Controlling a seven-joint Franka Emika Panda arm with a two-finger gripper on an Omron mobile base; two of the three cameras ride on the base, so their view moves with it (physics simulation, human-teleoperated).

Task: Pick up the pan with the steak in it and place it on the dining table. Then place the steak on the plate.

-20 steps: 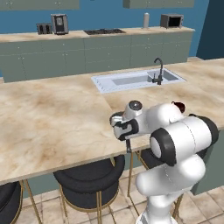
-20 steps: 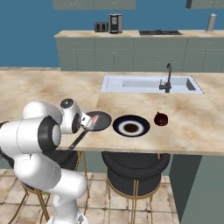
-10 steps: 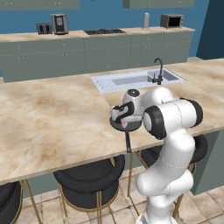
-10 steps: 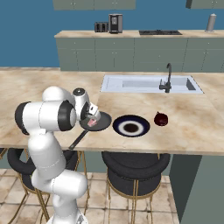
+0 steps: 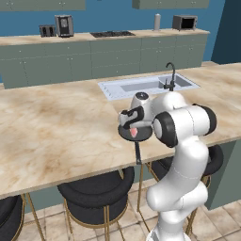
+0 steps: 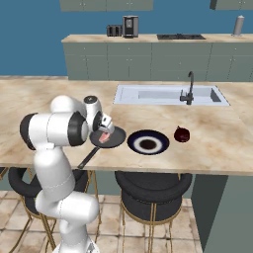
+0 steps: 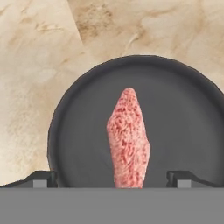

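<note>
Pan (image 6: 109,139) sits on the bench (image 6: 217,148), near its front edge, handle (image 6: 88,158) reaching out past that edge. Steak (image 7: 128,139) lies flat in the pan, about mid-floor. Plate (image 6: 148,143) stands just beside the pan, on the side away from the arm, not touching it. A small dark-red rounded object (image 6: 182,134) is beyond the plate, further from the pan.

Gripper (image 7: 111,178) hovers directly over the pan, jaws spread wide, one tip on each side of the steak's long axis, holding nothing.

Handling, judged: steak looks like a thin, narrow slab; likely light, soft and somewhat slick, so it may sag or slide if pinched at one end. Best taken across the narrow width near the middle. The jaws already straddle it that way. Pan floor is hard and shallow; tips must go low to catch the edges, without scraping and shoving the pan toward the plate.
</note>
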